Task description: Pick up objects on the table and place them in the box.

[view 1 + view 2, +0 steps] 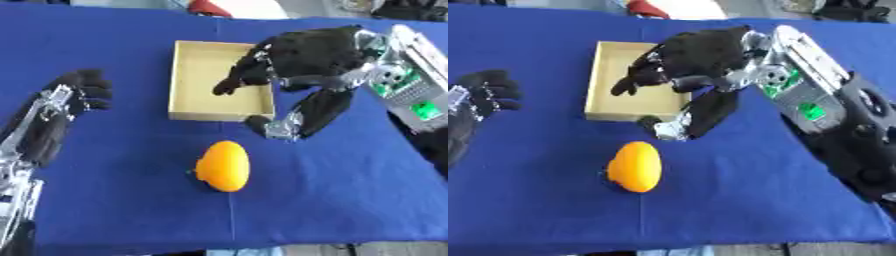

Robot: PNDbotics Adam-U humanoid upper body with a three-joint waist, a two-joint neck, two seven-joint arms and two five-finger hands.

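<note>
Orange fruit [223,165], egg-shaped, lies on the blue tabletop [350,200] just in front of the box [185,82], w/ a short gap between them; nothing touches it. Box is a shallow tan tray, open at the top, sitting toward the far middle of the tabletop; inside looks bare where visible.

Right hand [302,55] hovers over the box's right wall, fingers spread and relaxed, holding nothing. Some fingers [229,86] droop over the box interior; the thumb [271,127] points down past the box's near right corner, ending just right of and behind the fruit. Can't tell if it touches the cloth.

Left hand [80,90] is well left of the box, fingers bent loosely, empty, arm running back toward the near left edge.
</note>
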